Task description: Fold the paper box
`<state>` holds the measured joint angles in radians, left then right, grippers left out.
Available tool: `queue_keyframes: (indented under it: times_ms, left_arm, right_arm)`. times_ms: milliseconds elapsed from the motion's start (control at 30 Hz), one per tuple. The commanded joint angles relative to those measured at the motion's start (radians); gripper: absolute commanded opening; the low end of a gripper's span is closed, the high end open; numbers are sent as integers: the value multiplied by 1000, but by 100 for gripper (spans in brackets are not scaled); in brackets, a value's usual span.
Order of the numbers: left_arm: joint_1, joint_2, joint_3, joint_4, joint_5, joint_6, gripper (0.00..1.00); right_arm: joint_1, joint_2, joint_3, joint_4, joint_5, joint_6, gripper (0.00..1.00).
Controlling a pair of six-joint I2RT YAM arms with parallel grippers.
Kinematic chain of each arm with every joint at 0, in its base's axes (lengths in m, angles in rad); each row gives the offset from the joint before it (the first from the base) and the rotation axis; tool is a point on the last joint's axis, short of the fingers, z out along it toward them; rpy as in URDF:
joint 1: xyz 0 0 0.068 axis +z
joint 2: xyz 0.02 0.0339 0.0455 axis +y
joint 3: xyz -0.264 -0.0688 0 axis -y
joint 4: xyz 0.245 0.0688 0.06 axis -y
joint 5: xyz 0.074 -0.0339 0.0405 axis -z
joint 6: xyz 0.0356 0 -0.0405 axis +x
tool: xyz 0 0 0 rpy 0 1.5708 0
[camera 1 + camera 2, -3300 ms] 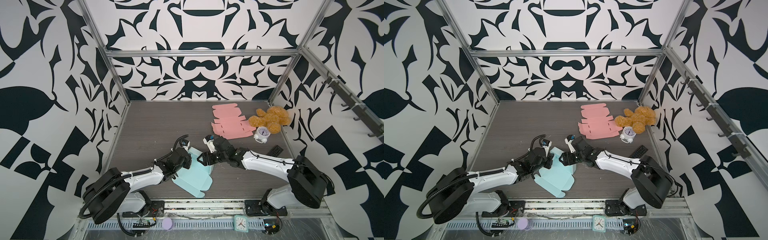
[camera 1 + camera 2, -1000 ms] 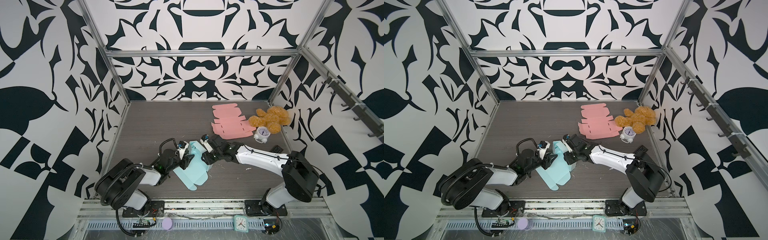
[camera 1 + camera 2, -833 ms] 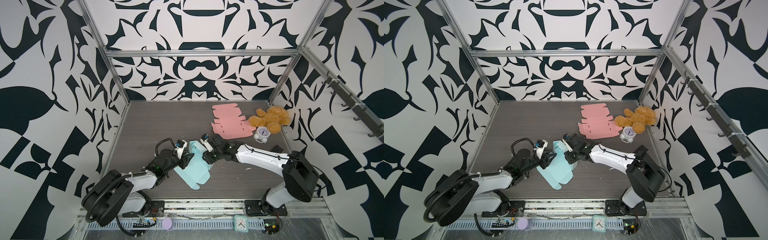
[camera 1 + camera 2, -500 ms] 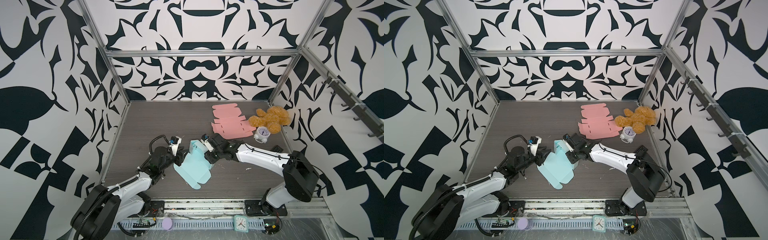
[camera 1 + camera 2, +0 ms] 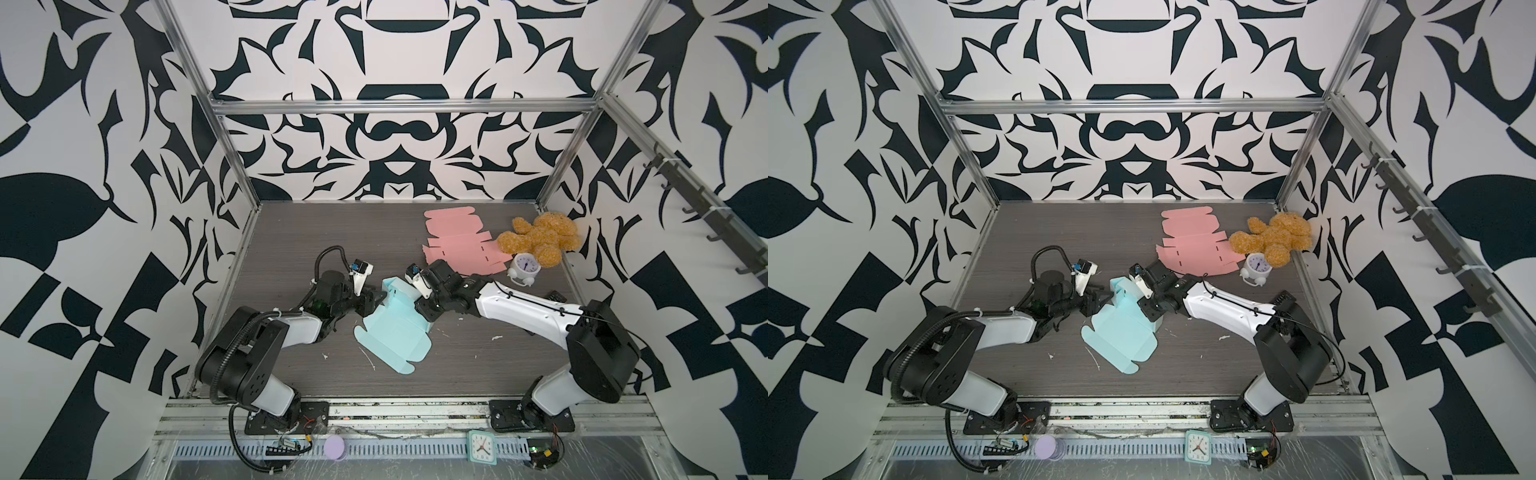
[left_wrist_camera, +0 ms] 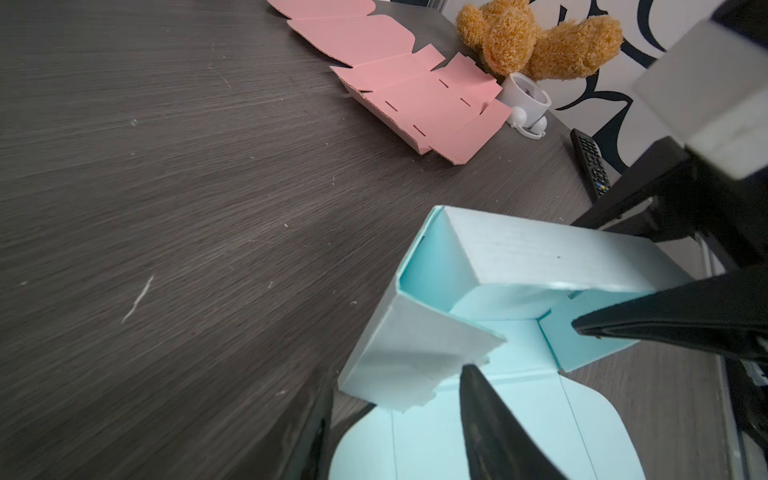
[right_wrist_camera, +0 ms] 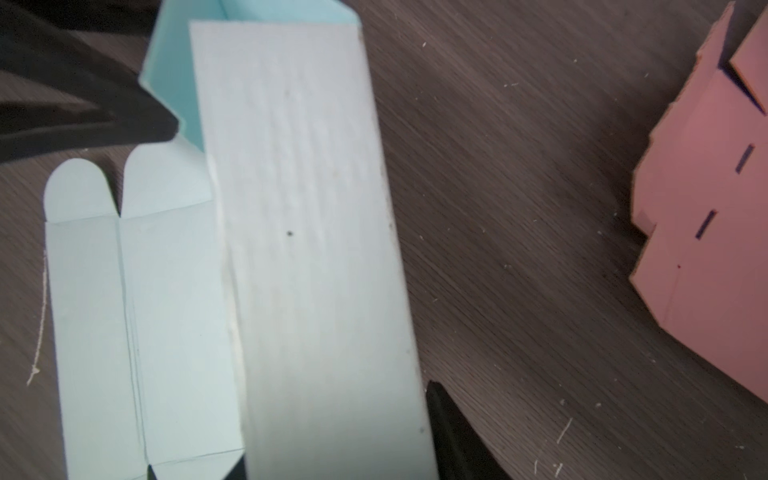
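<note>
Pale blue paper box (image 5: 395, 334): your left gripper (image 5: 378, 300) back at side flap (image 6: 415, 357), jaws wide; right gripper (image 5: 426, 319) jaws part open, closing at the raised wall; tuck pending

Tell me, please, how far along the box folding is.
Partly done. Done: the blue box has two walls standing at its far end. In hand: both jaws are at that raised end, the left ones open. To do: the remaining panels lie flat; nothing is closed yet.
</note>
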<state>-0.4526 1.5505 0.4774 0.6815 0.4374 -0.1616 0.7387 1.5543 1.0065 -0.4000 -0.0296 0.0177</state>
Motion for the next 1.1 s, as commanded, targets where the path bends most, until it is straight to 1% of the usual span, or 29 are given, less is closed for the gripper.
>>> queue_keyframes:
  times_ms: [0, 100, 233, 367, 567, 800, 933, 1067]
  left_arm:
    - [2, 37, 35, 35, 41, 30, 53]
    - [2, 72, 58, 38, 36, 47, 53]
    - [7, 121, 88, 61, 37, 68, 53]
    - [53, 182, 110, 131, 112, 46, 53]
    - [57, 242, 176, 116, 204, 54, 56]
    - [57, 287, 245, 64, 240, 72, 56]
    - [57, 299, 261, 55, 244, 81, 53]
    - [57, 312, 265, 58, 229, 83, 46]
  right_arm:
    - [-7, -6, 44, 4, -24, -45, 49]
    - [-10, 13, 55, 6, -40, -53, 47]
    - [-9, 39, 72, -5, -34, -60, 45]
    - [-9, 46, 84, -13, -15, -74, 43]
    - [-10, 70, 99, -22, -18, -90, 41]
    - [-9, 89, 117, -24, -36, -102, 39]
    - [-9, 101, 128, -29, -42, -107, 38]
    - [-9, 105, 130, -30, -47, -104, 38]
